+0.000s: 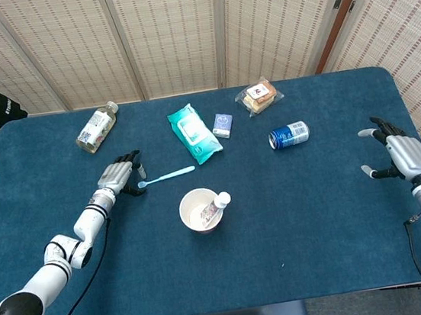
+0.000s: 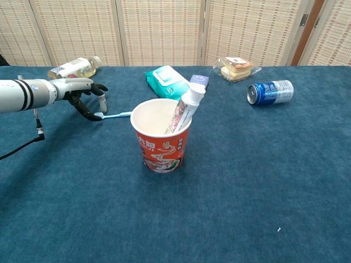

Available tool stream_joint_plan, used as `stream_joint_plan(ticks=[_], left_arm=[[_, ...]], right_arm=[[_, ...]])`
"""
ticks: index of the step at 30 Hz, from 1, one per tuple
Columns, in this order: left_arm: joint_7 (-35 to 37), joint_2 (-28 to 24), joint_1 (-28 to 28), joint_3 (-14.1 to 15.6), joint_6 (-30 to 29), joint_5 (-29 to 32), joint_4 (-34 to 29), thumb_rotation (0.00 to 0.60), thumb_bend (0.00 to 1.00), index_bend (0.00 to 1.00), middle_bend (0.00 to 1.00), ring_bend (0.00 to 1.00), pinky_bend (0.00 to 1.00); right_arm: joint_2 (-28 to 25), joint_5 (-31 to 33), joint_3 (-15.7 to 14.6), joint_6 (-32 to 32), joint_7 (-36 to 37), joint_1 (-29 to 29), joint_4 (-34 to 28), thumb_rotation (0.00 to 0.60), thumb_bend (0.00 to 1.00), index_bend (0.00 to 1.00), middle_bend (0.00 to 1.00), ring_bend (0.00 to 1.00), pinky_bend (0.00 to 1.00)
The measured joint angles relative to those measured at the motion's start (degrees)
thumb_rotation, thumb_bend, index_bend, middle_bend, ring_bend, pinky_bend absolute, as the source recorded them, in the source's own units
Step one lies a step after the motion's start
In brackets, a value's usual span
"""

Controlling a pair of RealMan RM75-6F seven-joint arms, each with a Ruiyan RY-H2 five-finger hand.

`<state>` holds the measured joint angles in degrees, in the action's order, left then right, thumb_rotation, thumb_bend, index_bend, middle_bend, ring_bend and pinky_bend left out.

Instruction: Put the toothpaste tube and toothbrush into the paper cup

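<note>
A red paper cup (image 2: pixel 162 139) (image 1: pixel 200 209) stands mid-table with the toothpaste tube (image 2: pixel 186 109) (image 1: pixel 216 206) leaning inside it, cap up. A light-blue toothbrush (image 1: pixel 167 176) (image 2: pixel 113 115) lies flat on the blue cloth, left of and behind the cup. My left hand (image 1: pixel 120 175) (image 2: pixel 82 92) hovers low at the brush's head end, fingers apart and curved down, its fingertips (image 2: pixel 100 104) at or just above the bristle end; I cannot tell whether they touch. My right hand (image 1: pixel 394 153) rests open near the right table edge, seen only in the head view.
A drink bottle (image 1: pixel 97 127) lies at the back left. A wet-wipes pack (image 1: pixel 194 133), a small blue box (image 1: pixel 223 125), a wrapped sandwich (image 1: pixel 260 95) and a blue can (image 1: pixel 290 135) on its side sit behind the cup. Folding screens stand behind the table.
</note>
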<state>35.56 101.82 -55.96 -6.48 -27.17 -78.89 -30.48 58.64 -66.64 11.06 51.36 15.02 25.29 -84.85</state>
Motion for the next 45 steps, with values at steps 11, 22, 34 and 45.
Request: stream_joint_plan(ticks=[11,22,34,45], left_arm=[[0.1,0.3,0.1,-0.2,0.2,-0.2,0.5,0.6,0.25,0.5,0.0,0.0,0.0],[-0.1,0.6,0.0,-0.3,0.5,-0.2,0.9,0.6,0.25,0.52,0.0,0.0,0.0],[-0.2,1.0,-0.1,-0.6,0.8,0.0,1.8,0.6,0.26,0.55,0.0,0.0,0.0],[-0.5,1.2,0.2,-0.9,1.3,0.3,2.4,0.6,0.26,0.58,0.0,0.0,0.0]], right_arm=[[0.3,-0.2,0.0,-0.3,0.3,0.1,0.4,0.6,0.18,0.25,0.03,0.0,0.11],[0.5,-0.3,0.0,-0.6,0.7,0.1,0.8,0.6,0.18,0.25,0.03,0.0,0.12],[0.6,-0.4,-0.1,-0.5,1.1,0.0,1.0,0.6,0.18,0.25,0.03,0.0,0.11],[0.9,-0.4,-0.1,-0.6,1.1,0.0,1.2,0.6,0.18,0.25,0.03,0.0,0.12]])
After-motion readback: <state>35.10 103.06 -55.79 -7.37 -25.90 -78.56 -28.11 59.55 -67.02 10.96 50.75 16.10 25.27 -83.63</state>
